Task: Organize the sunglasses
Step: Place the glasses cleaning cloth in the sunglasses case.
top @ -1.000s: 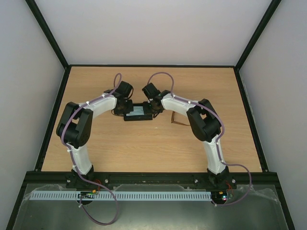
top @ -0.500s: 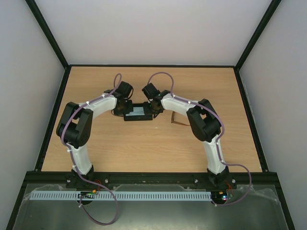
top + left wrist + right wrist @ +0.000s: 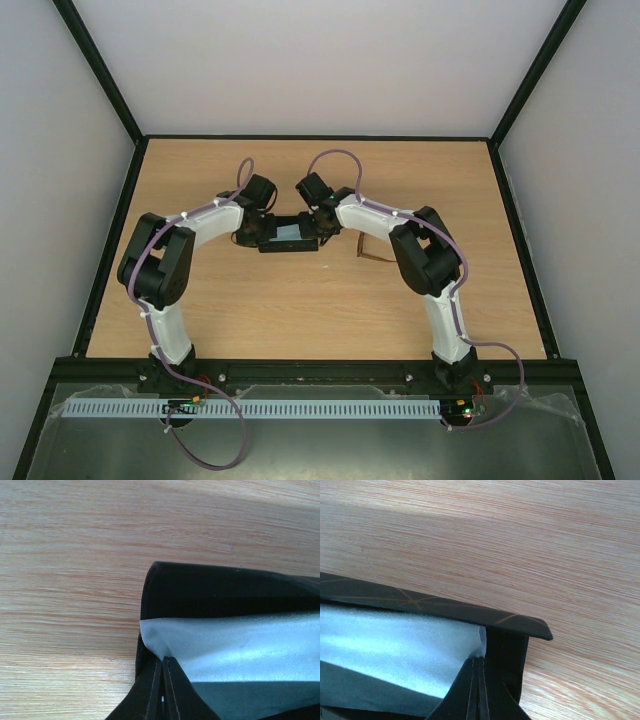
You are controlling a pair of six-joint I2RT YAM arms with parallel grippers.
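The black case lies open at the table's middle, and the light blue cloth is spread over it. My left gripper is shut on the cloth's left corner; the left wrist view shows the fingertips pinching the cloth over the case's end. My right gripper is shut on the cloth's right corner; the right wrist view shows the pinch on the cloth below the case's lid. The brown sunglasses lie on the table right of the case, partly hidden by my right arm.
The wooden table is bounded by a black frame and pale walls on three sides. Both arms arch in from the near edge, and their elbows stand over the table's left and right parts.
My left gripper has shifted slightly toward me and to the right with the cloth corner. The right gripper, the case and the sunglasses stay where they were.
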